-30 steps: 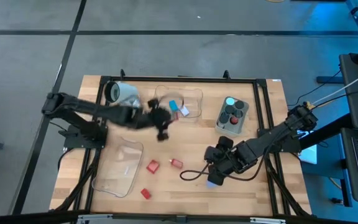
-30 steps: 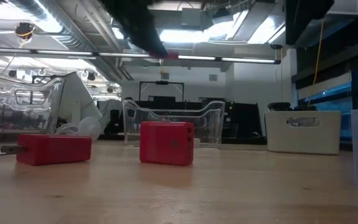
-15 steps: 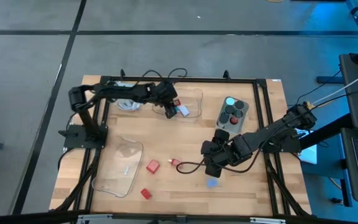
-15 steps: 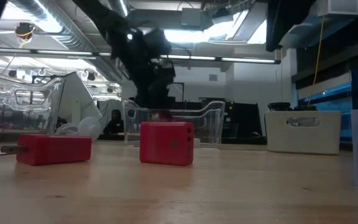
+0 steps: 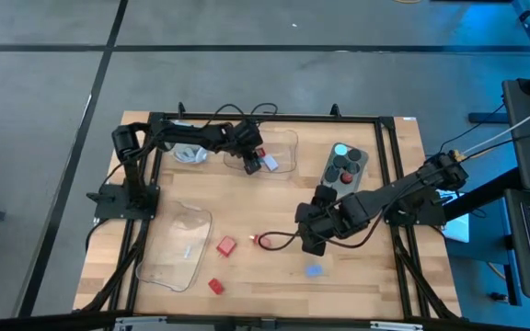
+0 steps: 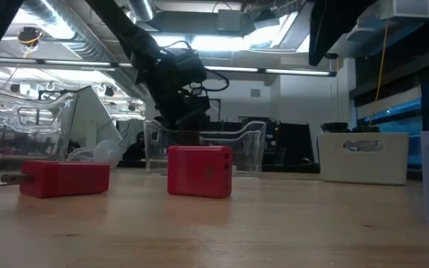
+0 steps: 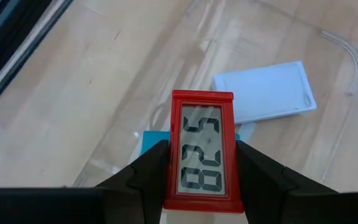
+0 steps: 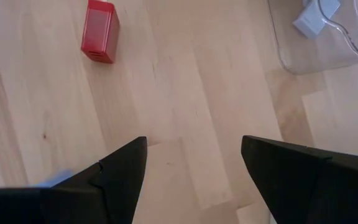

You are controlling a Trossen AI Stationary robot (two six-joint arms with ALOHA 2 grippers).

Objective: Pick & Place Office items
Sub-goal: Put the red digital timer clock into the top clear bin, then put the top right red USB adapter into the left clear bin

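My left gripper (image 5: 251, 158) (image 7: 202, 149) is at the far clear tray (image 5: 283, 147), shut on a red piece with a grey number display (image 7: 202, 155). Below it in the tray lie a pale flat piece (image 7: 263, 93) and a blue one (image 7: 153, 140). My right gripper (image 5: 308, 241) (image 8: 193, 142) is open above bare wood mid-table, touching nothing. A blue piece (image 5: 314, 270) lies flat on the table just near of it. Red blocks (image 5: 225, 245) (image 5: 214, 286) rest on the wood, and a third red piece (image 5: 263, 241) has a pale tip. My left gripper pinches the red display piece between its two fingers, by the two long side edges (image 7: 176, 180) toward one end. The fingers slant down into the tray from the table's left. The display faces the wrist camera. I cannot tell whether the piece touches the tray floor.
A grey tub (image 5: 343, 171) holding black, red-topped and blue-topped knobs stands right of the far tray. A white mug (image 5: 188, 152) lies behind my left arm. A second clear tray (image 5: 178, 246) sits at the near left. Bare wood lies between the red blocks and the tub.
My left gripper has carried the red display piece from mid-table toward the far edge and lowered it into the far clear tray. My right gripper has drawn away toward the far left, and the blue piece stays behind on the table.
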